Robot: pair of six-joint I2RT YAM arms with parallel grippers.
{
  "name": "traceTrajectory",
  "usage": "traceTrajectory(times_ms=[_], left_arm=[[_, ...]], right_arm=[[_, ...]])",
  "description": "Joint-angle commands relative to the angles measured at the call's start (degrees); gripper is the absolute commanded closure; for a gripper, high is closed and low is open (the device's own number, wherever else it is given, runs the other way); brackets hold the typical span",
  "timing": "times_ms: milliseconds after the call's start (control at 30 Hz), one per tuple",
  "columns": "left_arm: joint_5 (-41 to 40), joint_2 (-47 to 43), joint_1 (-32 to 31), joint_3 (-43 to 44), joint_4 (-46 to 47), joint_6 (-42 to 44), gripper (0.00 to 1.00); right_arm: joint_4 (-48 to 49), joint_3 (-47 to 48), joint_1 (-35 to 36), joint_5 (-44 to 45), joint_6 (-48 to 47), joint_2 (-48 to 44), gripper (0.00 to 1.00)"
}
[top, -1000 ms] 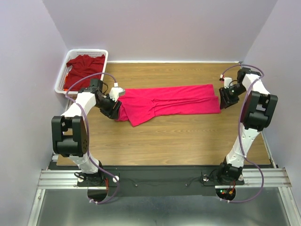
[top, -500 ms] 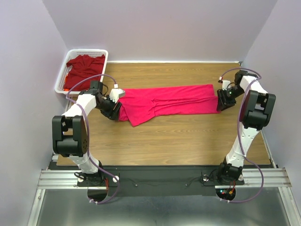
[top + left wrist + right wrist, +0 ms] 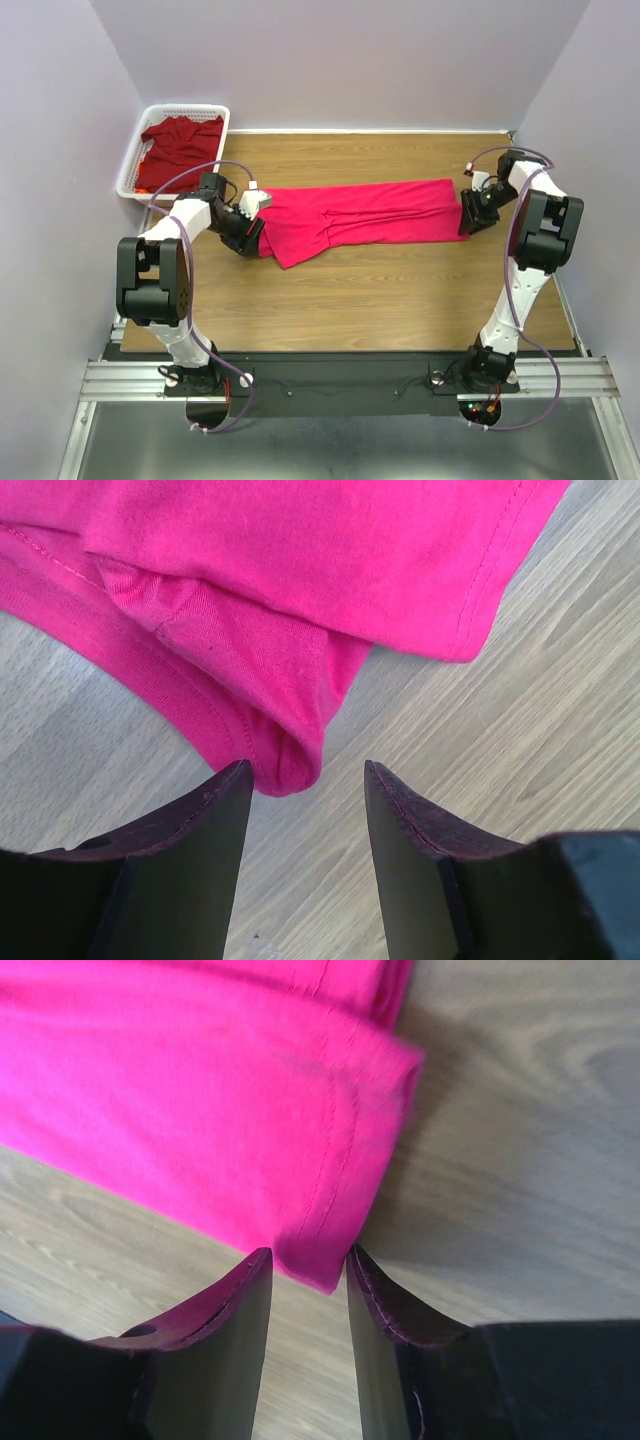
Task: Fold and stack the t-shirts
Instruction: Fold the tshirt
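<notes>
The left gripper point(image 3: 305, 775) is hanging with its jaws moderately apart and gripping nothing, the bunched end fold of the bright pinkish-red cloth t-shirt point(image 3: 360, 214) poking just between the tips. The right gripper point(image 3: 308, 1260) is standing with a narrower gap, also unclamped as far as I can judge, straddling the hemmed corner at the shirt's other end. The shirt is lying as a long folded band across the light wooden table point(image 3: 380, 300), while the darker maroon-red t-shirt point(image 3: 180, 140) is sitting crumpled in the white plastic mesh basket point(image 3: 132, 170) at the far left. Pinching well is probably calling for both grippers reaching deeper over every layer and closing together, lest an under-layer slip free.
</notes>
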Motion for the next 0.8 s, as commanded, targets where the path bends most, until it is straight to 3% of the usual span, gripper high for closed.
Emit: traceTrajectory(times_ms=[0,100,267,367,467,567,633,767], left_arm=[[1.50,0.65,-1.06,0.92,0.49,-1.11,0.40],[1.50,1.35,-1.85,1.44,0.85,-1.72,0.41],[1.32,2.49,-2.21,1.97,1.55,-3.04,0.46],[1.50,2.41,-2.21,2.23,1.55,-3.13,0.58],[1.23,1.53,-2.21,2.24,0.59,-2.87,0.79],[0.62,-0.14,-2.21,1.88,-0.12,-2.69,0.93],[0.09,-1.19,-2.12,1.62,-0.38,-2.60,1.00],[-0.79,-3.03,-1.33,1.27,-1.52,-2.43,1.00]], right_arm=[[1.66,3.69,0.02,0.16,2.11,1.59,0.58],[1.48,5.01,0.02,-0.18,2.64,2.21,0.59],[1.31,4.75,0.02,-0.63,2.38,2.12,0.73],[1.22,4.05,0.02,-0.54,1.85,1.51,0.84],[0.96,3.78,0.02,-0.19,1.32,0.81,0.92],[0.87,3.96,0.02,0.34,1.06,0.01,0.99],[0.60,4.05,0.02,0.69,0.88,-0.60,1.00],[0.25,3.96,0.02,1.92,-0.35,-1.48,0.99]])
